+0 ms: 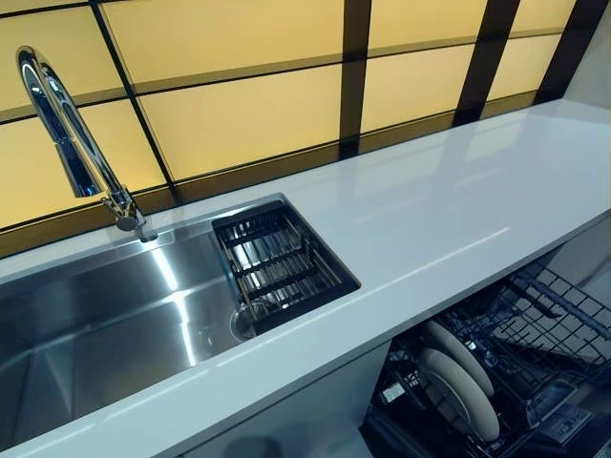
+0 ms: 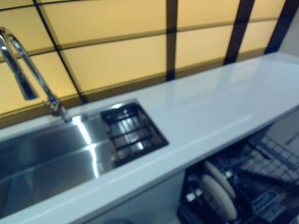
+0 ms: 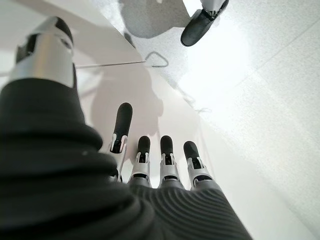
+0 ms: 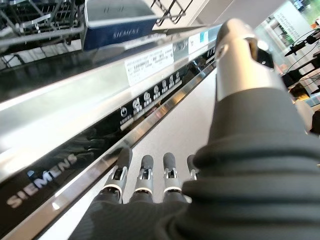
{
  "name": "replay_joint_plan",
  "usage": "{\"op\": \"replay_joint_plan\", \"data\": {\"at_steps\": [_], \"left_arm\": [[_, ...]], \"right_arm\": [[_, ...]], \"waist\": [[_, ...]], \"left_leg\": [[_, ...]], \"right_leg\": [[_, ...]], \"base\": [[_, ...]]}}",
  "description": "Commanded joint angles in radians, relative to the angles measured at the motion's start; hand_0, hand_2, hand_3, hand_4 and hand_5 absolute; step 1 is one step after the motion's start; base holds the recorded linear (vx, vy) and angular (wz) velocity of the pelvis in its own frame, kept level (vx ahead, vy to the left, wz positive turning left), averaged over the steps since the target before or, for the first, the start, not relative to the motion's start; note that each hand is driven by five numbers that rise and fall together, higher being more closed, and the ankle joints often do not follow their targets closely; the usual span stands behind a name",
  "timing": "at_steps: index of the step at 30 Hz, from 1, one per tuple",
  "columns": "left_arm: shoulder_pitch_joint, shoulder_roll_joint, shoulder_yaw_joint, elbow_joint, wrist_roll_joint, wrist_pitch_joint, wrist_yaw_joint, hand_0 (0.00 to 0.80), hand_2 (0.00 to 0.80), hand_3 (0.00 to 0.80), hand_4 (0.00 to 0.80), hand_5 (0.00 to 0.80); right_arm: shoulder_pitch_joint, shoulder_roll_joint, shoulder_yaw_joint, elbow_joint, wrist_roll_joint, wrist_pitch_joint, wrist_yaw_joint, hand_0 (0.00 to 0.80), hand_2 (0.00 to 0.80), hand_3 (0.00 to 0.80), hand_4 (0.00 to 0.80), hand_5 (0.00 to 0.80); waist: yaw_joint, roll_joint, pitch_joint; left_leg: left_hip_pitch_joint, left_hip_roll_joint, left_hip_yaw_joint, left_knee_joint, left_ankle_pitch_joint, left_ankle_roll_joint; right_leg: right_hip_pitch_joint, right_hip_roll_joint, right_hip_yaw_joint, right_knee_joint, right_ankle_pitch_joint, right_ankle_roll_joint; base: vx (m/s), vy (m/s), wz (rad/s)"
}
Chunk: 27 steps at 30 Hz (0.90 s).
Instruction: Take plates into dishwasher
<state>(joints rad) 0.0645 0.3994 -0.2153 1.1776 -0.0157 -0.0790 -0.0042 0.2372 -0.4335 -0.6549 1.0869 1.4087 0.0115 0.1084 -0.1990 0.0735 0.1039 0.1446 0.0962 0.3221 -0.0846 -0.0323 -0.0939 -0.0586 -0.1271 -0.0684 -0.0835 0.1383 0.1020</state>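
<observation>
Two round cream plates stand upright in the lower rack of the open dishwasher, under the right part of the white counter. Neither hand shows in the eye views. In its wrist view my left hand hangs with straight fingers beside a white cabinet front and holds nothing. My right hand is open too, fingers straight, just off the top edge of the lowered dishwasher door with its black control strip. No plate is in either hand.
A steel sink is set in the counter's left part, with a black wire drain basket at its right end and a tall chrome tap behind it. A yellow panelled wall backs the counter.
</observation>
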Motion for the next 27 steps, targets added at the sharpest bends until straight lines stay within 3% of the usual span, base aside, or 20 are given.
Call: {"op": "replay_joint_plan", "data": {"at_steps": [1, 10, 14, 21, 27], "left_arm": [[-0.126, 0.069, 0.071, 0.010, -0.040, -0.038, 0.043, 0.000, 0.000, 0.000, 0.000, 0.000], [-0.121, 0.042, 0.071, 0.017, -0.047, -0.050, 0.061, 0.000, 0.000, 0.000, 0.000, 0.000], [-0.121, 0.050, 0.073, 0.013, -0.038, -0.025, 0.062, 0.000, 0.000, 0.000, 0.000, 0.000], [-0.110, 0.055, 0.058, 0.001, -0.040, -0.011, 0.075, 0.000, 0.000, 0.000, 0.000, 0.000], [-0.131, 0.052, 0.078, 0.053, -0.033, -0.030, 0.070, 0.000, 0.000, 0.000, 0.000, 0.000]], "right_arm": [[-0.074, -0.055, -0.013, 0.033, 0.025, 0.021, -0.036, 0.000, 0.000, 0.000, 0.000, 0.000], [-0.054, -0.157, -0.111, 0.108, 0.012, -0.030, -0.330, 0.000, 0.000, 0.000, 0.000, 0.000], [-0.019, -0.169, -0.134, 0.130, -0.040, -0.006, -0.450, 0.000, 0.000, 0.000, 0.000, 0.000], [-0.006, -0.135, -0.115, 0.169, -0.109, 0.017, -0.472, 0.000, 0.000, 0.000, 0.000, 0.000], [-0.048, -0.036, -0.025, 0.201, -0.144, -0.067, -0.488, 0.000, 0.000, 0.000, 0.000, 0.000]], "waist": [[0.022, -0.021, 0.004], [0.038, -0.041, -0.010], [0.041, -0.058, -0.016], [0.040, -0.070, -0.021], [0.031, -0.062, -0.036]], "left_leg": [[-0.071, 0.008, -0.085, 0.063, 0.025, 0.026], [-0.068, 0.029, -0.101, 0.048, 0.043, 0.004], [-0.060, 0.033, -0.107, 0.054, 0.038, 0.006], [-0.051, 0.033, -0.113, 0.057, 0.035, 0.011], [-0.035, 0.030, -0.094, 0.056, 0.033, 0.012]], "right_leg": [[-0.001, -0.057, -0.027, 0.161, -0.100, 0.048], [0.035, -0.034, -0.036, 0.122, -0.095, 0.031], [0.048, -0.026, -0.035, 0.119, -0.096, 0.028], [0.061, -0.022, -0.019, 0.107, -0.093, 0.032], [0.069, -0.025, 0.001, 0.096, -0.086, 0.044]], "base": [[0.013, -0.032, 0.01], [0.033, 0.001, 0.04], [0.052, 0.002, 0.11], [0.022, 0.015, 0.00], [0.012, 0.017, -0.01]]}}
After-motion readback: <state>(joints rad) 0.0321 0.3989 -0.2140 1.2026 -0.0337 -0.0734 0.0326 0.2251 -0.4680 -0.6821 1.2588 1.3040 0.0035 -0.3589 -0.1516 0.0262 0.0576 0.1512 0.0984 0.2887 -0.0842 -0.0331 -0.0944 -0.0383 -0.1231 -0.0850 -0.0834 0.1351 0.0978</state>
